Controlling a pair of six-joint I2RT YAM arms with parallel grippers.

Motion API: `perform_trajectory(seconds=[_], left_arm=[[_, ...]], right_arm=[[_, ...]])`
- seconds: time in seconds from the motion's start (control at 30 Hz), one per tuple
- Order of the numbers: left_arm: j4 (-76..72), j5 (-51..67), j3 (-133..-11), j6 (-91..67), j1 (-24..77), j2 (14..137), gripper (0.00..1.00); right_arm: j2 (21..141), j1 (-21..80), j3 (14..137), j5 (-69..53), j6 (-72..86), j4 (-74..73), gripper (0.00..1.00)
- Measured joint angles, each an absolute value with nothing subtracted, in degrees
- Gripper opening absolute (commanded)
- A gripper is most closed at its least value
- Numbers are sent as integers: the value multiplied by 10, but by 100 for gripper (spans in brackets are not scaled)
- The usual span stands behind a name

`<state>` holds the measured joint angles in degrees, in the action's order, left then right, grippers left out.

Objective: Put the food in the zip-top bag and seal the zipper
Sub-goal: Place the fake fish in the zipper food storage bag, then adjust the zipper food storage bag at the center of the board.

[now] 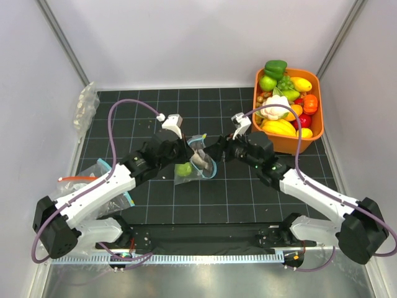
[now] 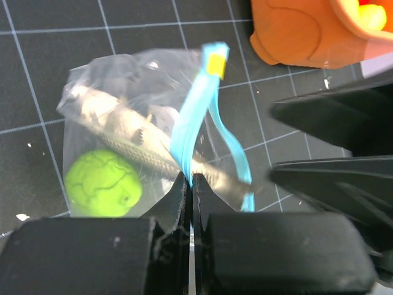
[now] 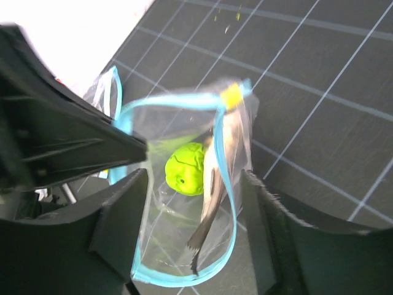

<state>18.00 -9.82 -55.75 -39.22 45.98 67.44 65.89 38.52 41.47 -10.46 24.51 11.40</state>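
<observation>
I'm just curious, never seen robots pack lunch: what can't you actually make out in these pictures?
- Top view: the left gripper and right gripper cover much of the zip-top bag.
- Left wrist view: the shut fingers hide the bag's pinched edge.
- Right wrist view: the toy fish is blurred behind plastic; its head is unreadable.

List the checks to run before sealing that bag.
1. Lime-green toy fruit inside the zip-top bag: ok.
2. Toy fish clear of the zipper: cannot tell, its tail lies by the strip.
3. Left fingers pinching the zipper: ok.
4. Right fingers open at the mouth: ok.
5. Zipper sealed: not ok, mouth gapes.
</observation>
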Motion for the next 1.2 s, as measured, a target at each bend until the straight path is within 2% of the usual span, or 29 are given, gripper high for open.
perform_trajectory(seconds=[0.07,0.37,0.7,0.8,0.9,0.93,1.0,1.03,1.2], left_arm=[[181,-100,-557,-396,459,683,0],[183,-102,-557,-399,458,696,0],[205,-161,-557,-402,456,679,0],[212,-179,-558,-405,456,671,0],[220,-195,-558,-409,454,670,0],[222,-198,-558,-412,453,670,0],[226,-207,-558,-416,452,670,0],[228,-211,-558,-417,451,670,0],[231,-206,-561,-419,450,678,0]], right_arm=[[644,385,415,-97,239,109,61],[667,385,450,-38,225,44,62],[750,387,455,-81,247,34,56],[778,396,456,-88,252,36,48],[809,409,469,-88,254,29,35],[818,412,474,-89,255,28,24],[831,417,484,-90,256,25,12],[834,419,487,-91,257,24,1],[808,420,488,-93,258,10,1]])
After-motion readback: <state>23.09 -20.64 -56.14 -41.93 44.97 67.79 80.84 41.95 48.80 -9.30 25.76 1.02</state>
